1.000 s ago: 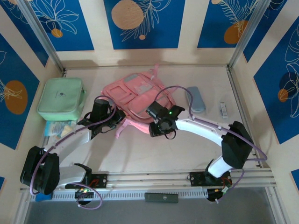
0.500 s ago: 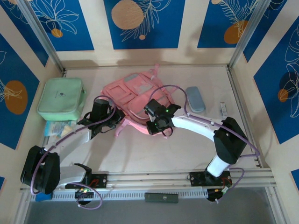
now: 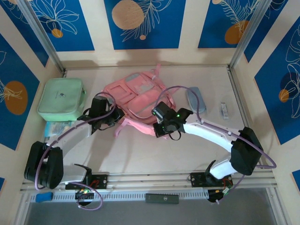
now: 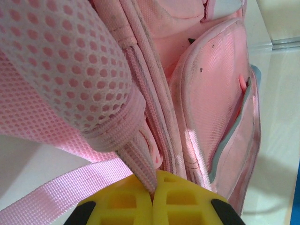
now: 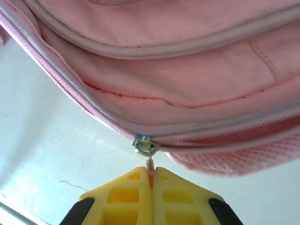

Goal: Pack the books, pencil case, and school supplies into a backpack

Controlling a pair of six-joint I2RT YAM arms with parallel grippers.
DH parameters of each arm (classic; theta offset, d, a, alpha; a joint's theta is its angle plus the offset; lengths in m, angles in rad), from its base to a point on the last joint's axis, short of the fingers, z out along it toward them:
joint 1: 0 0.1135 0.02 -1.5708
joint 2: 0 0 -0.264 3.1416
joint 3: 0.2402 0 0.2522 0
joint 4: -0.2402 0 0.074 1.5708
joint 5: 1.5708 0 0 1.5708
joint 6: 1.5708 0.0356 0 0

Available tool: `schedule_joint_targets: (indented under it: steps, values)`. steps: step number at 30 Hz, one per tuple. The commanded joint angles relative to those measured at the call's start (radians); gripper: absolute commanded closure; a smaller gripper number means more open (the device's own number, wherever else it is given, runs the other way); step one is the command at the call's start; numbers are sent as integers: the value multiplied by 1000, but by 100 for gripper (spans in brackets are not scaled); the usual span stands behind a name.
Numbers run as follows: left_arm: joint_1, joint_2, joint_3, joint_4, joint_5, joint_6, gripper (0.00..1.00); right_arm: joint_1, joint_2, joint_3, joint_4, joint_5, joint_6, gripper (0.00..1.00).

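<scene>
Pale table (image 3: 140, 154) under blue flowered panels, with the pink backpack (image 3: 136, 91) lying flat at the centre of the overhead frame. Compared with half a second back, the right tool (image 5: 151, 180) sits further toward the lower right along the backpack's bottom edge. It is pressed together on the zipper pull (image 5: 145, 145), so I judge the zip is being drawn open. The left tool (image 4: 152, 197), clamped on a pink webbing strip (image 4: 136, 164), braces the backpack. The pencil case (image 3: 196, 99) lies to its right, unpacked.
</scene>
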Motion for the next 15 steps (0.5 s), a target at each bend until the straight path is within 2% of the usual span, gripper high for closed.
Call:
schedule_joint_targets:
  steps: [1, 8, 11, 15]
  values:
    - [41, 49, 97, 52, -6, 77, 100, 1, -27, -13, -173, 91, 39, 100]
    - [44, 193, 197, 110, 79, 73, 100, 125, 39, 65, -110, 19, 35, 100]
    - [44, 210, 195, 145, 99, 62, 100, 101, 73, 88, -100, 14, 61, 100]
    - [46, 232, 220, 81, 70, 110, 100, 80, 96, 97, -59, 5, 83, 100]
